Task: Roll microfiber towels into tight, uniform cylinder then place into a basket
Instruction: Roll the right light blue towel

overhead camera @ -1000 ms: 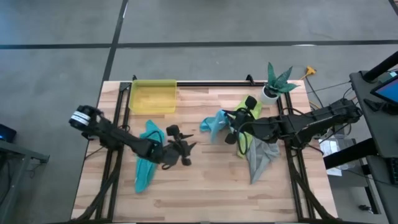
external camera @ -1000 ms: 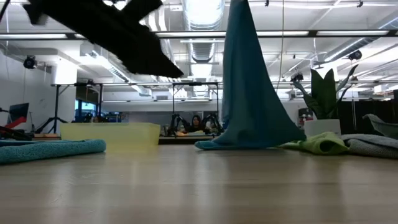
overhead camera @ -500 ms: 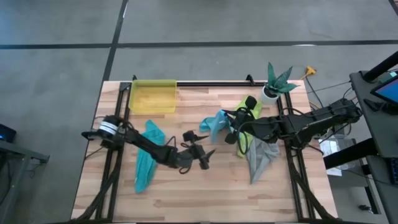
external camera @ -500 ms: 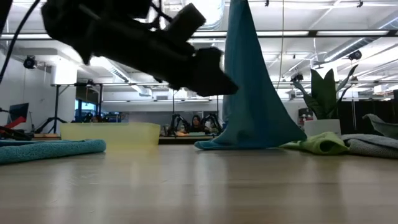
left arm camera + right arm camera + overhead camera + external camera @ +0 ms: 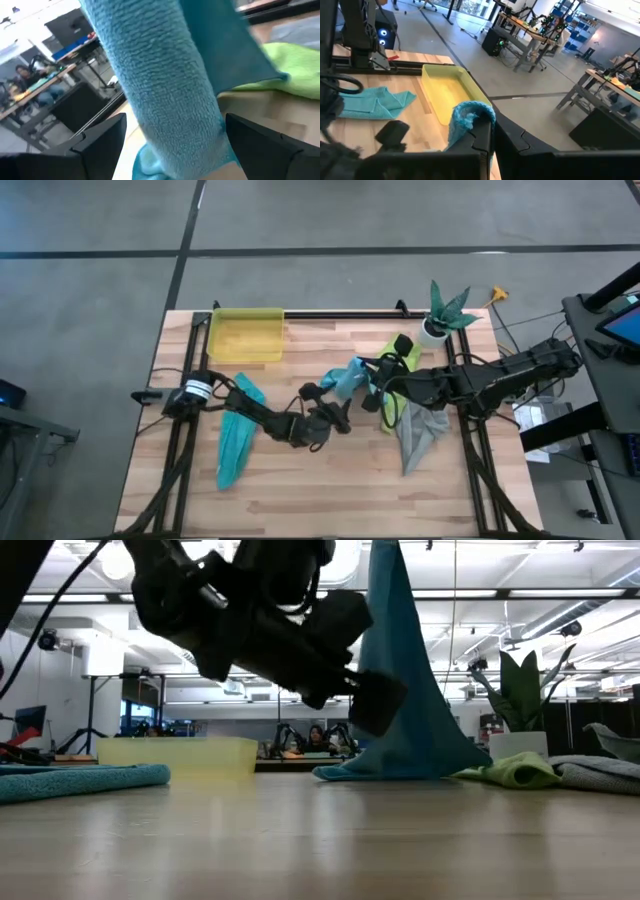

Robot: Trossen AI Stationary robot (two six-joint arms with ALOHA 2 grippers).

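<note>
The right gripper [image 5: 366,383] clenches the nubby light blue microfibre towel [image 5: 346,376], hung in a tall cone at table centre. The left gripper [image 5: 325,408], fingers spread, straddles its hanging fold from seven o'clock. Bare wood lies open toward six o'clock; the translucent yellow plastic basket [image 5: 245,335] sits at eleven o'clock.

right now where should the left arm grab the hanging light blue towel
On the lower hanging part, coming in level from the side. The right gripper pinches the light blue towel at its top, so it drapes down in a cone to the table. The left gripper has its jaws open on either side of the narrow hanging fold; closing there would probably catch it.
</note>
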